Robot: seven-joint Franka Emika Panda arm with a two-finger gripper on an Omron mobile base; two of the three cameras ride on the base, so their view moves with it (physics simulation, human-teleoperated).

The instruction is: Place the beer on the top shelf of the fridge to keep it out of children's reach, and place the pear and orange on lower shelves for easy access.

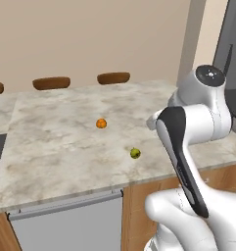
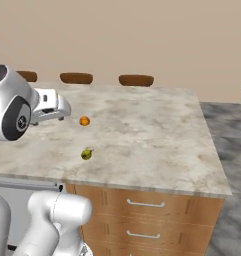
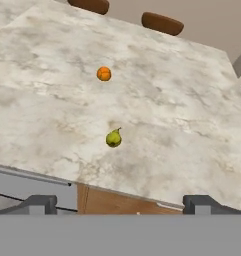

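A kitchen is shown: a marble-patterned counter point(image 2: 142, 130) is seen over wooden drawers point(image 2: 147, 220), with brown stools point(image 2: 136, 80) placed at its 12 o'clock edge.

I see a marbled worktop point(image 2: 142, 125) over wooden drawers point(image 2: 144, 220) with pale handles, three brown stools point(image 2: 136, 80) along its far edge, a grey appliance front point(image 1: 65, 225), beige wall behind

- Beige-and-grey marbled stone countertop point(image 1: 65, 142) point(image 2: 152, 130) point(image 3: 182, 110) on wooden base cabinets.
- Resting on it: small round bright orange fruit point(image 1: 101, 123) point(image 2: 84, 121) point(image 3: 104, 74).
- Nearer the front edge, apart from the orange: small yellow-green pear point(image 1: 135, 153) point(image 2: 86, 154) point(image 3: 113, 138).
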